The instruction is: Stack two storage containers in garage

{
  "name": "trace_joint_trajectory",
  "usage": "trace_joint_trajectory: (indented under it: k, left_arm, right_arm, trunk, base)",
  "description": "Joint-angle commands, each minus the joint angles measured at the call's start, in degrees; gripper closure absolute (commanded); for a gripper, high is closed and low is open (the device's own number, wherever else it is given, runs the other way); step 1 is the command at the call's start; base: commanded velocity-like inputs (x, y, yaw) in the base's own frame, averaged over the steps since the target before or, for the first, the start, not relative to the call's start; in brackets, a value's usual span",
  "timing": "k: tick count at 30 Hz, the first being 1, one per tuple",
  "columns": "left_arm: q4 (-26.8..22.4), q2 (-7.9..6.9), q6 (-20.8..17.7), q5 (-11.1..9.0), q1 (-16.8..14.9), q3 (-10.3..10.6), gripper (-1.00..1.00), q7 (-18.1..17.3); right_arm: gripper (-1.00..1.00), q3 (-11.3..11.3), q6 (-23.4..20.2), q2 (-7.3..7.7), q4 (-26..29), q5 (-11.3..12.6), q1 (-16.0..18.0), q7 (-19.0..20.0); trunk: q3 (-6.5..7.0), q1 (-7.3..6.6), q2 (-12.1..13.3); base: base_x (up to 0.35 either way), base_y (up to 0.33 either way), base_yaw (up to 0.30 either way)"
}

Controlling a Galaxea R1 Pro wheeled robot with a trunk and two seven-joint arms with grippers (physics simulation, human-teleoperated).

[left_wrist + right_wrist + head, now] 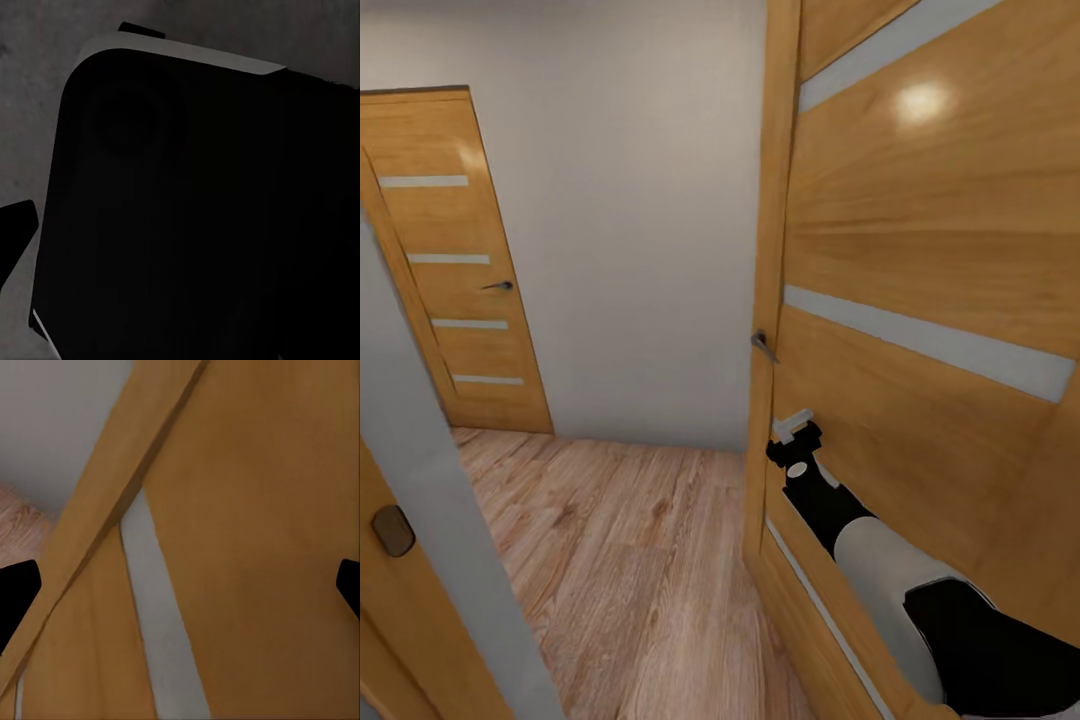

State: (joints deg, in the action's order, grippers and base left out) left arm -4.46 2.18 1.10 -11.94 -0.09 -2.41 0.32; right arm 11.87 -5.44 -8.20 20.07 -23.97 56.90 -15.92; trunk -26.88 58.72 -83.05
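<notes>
I'm in a hallway with a light wood plank floor (620, 560) and plain grey-white walls (630, 220). No orange-red containers in front of me here, so I can't say where they are.

Big wooden door (930, 300) with pale horizontal slats, standing close on my right, grey lever handle (763, 345) at its left edge. A second, matching wooden door (455, 270) is shut at the far left, small dark handle (498, 286) on it. Near left: a grey door frame edge (430, 480) and another wood panel with a dark latch plate (392, 530).

My right arm (880, 570) reaches forward, low right, right claw (792, 432) up against the near door below its handle. Right wrist view: my two dark fingertips (16, 596) sit wide apart at opposite edges, nothing between them but door wood (255, 547) and a pale slat (161, 615) — spread wide, holding nothing.

Left wrist view is dark: a black rounded body (202, 210) with a pale rim over grey surface (30, 90). One dark fingertip (15, 225) shows at the edge; can't tell how my left claw is set.
</notes>
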Motion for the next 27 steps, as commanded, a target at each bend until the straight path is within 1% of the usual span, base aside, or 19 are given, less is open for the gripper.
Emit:
trace_joint_trajectory:
  k: [1, 2, 6, 7, 10, 20, 27]
  left_arm:
    - [0.0, 0.02, 0.1, -0.2, 0.0, -0.2, -1.0, 0.0]
    - [-0.1, 0.02, 0.1, -0.2, 0.0, -0.2, -1.0, 0.0]
    - [0.0, 0.02, 0.1, -0.2, 0.0, -0.2, -1.0, 0.0]
    - [0.0, 0.02, 0.1, -0.2, 0.0, -0.2, -1.0, 0.0]
    - [0.0, 0.02, 0.1, -0.2, 0.0, -0.2, -1.0, 0.0]
    - [-0.1, 0.02, 0.0, -0.3, 0.0, -0.1, -1.0, 0.0]
    - [0.0, 0.02, 0.0, -0.3, 0.0, -0.2, -1.0, 0.0]
  right_arm:
    - [-1.0, 0.1, -0.5, 0.29, -2.0, -0.9, 1.4, -0.6]
    - [-1.0, 0.1, -0.3, 0.47, -4.3, -0.9, 3.4, -0.6]
    - [-1.0, 0.0, -0.2, 0.54, -5.2, -0.8, 4.3, -0.6]
    - [-1.0, 0.0, -0.4, 0.55, -5.5, -0.8, 5.2, -0.6]
    - [-1.0, 0.0, -0.7, 0.55, -5.7, -0.7, 6.4, -0.6]
    - [-1.0, 0.0, 2.0, -0.05, -5.8, -0.6, 6.8, -0.5]
    - [-1.0, 0.2, 4.0, 0.64, -5.9, -1.1, 6.8, -0.5]
  trunk:
    - [-0.05, 0.01, 0.0]
    - [-0.05, 0.01, 0.0]
    - [-0.05, 0.01, 0.0]
    - [-0.05, 0.01, 0.0]
    - [-0.05, 0.01, 0.0]
    - [-0.05, 0.01, 0.0]
    - [-0.05, 0.01, 0.0]
  base:
    - [0.104, 0.0, 0.0]
    - [0.102, 0.0, 0.0]
    - [0.101, 0.0, 0.0]
    - [0.1, 0.0, 0.0]
    - [0.1, 0.0, 0.0]
    - [0.107, 0.0, 0.0]
    - [0.146, 0.0, 0.0]
